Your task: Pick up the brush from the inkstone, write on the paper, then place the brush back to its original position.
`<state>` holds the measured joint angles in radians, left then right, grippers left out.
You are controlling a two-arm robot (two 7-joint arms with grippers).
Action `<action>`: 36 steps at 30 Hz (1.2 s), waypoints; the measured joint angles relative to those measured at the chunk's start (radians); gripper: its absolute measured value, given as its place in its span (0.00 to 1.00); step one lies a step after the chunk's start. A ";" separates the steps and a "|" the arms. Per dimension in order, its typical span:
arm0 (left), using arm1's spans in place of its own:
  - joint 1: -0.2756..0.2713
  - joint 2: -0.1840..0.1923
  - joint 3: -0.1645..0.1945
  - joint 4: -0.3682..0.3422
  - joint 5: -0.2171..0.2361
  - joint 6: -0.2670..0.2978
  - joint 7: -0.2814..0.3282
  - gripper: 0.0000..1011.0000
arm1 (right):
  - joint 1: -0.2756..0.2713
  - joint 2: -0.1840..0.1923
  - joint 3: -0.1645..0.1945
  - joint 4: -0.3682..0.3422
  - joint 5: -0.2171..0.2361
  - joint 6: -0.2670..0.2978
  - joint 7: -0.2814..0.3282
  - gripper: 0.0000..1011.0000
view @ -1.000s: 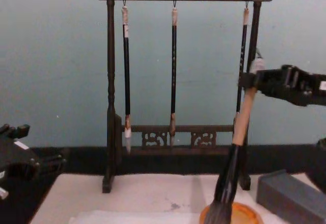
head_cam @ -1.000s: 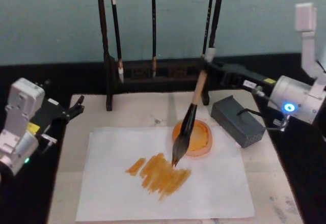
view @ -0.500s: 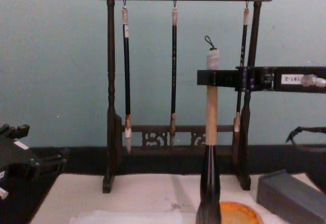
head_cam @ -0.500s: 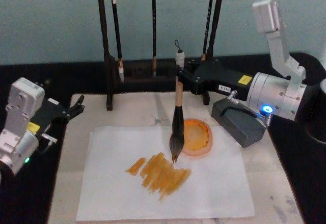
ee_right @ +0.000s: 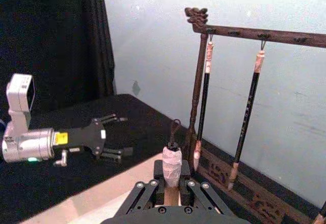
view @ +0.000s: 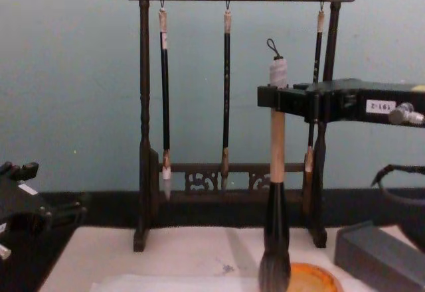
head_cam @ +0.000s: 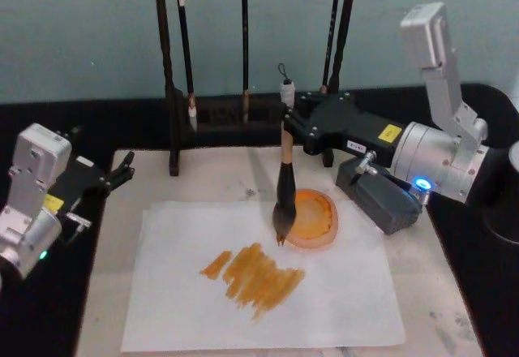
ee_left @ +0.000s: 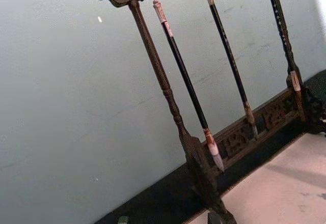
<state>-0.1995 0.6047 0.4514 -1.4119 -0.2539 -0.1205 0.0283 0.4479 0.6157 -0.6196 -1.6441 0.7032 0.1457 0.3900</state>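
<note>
Our right gripper point(head_cam: 289, 126) is clamped on the brush point(head_cam: 284, 188) near its top and holds it upright. The tip hangs at the left rim of the inkstone point(head_cam: 315, 221), over the upper edge of the paper point(head_cam: 340, 292); we cannot tell whether it touches. Orange strokes point(head_cam: 255, 274) lie on the sheet, but we judge the writing comes next. The grip sits high on the handle, so the brush may swing or twist as we write. A wet tip could drip or drag across the paper, and a low approach could shove the inkstone. The grey block point(head_cam: 379, 195) just beside it narrows the room on the right. Our left gripper point(head_cam: 109, 187) is parked left of the mat point(head_cam: 423, 261), fingers spread.
</note>
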 joint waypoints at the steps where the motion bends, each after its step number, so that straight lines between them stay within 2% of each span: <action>1: 0.000 0.000 0.000 0.000 0.000 0.000 0.000 1.00 | -0.002 -0.002 0.004 0.000 0.006 0.001 0.004 0.15; 10: 0.000 0.000 0.000 0.000 0.000 0.000 0.000 1.00 | -0.021 -0.038 0.043 0.013 0.081 0.030 0.059 0.15; 12: 0.000 0.000 0.000 0.000 0.000 0.000 0.000 1.00 | -0.022 -0.047 0.044 0.017 0.085 0.032 0.066 0.15; 24: 0.000 0.000 0.000 0.000 0.000 0.000 0.000 1.00 | -0.027 -0.095 0.019 0.049 0.074 0.037 0.106 0.15; 36: 0.000 0.000 0.000 0.000 0.000 0.000 0.000 1.00 | -0.040 -0.102 0.024 0.090 0.055 0.036 0.102 0.15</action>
<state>-0.1995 0.6047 0.4514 -1.4119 -0.2539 -0.1205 0.0283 0.4079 0.5141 -0.5954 -1.5540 0.7586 0.1822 0.4921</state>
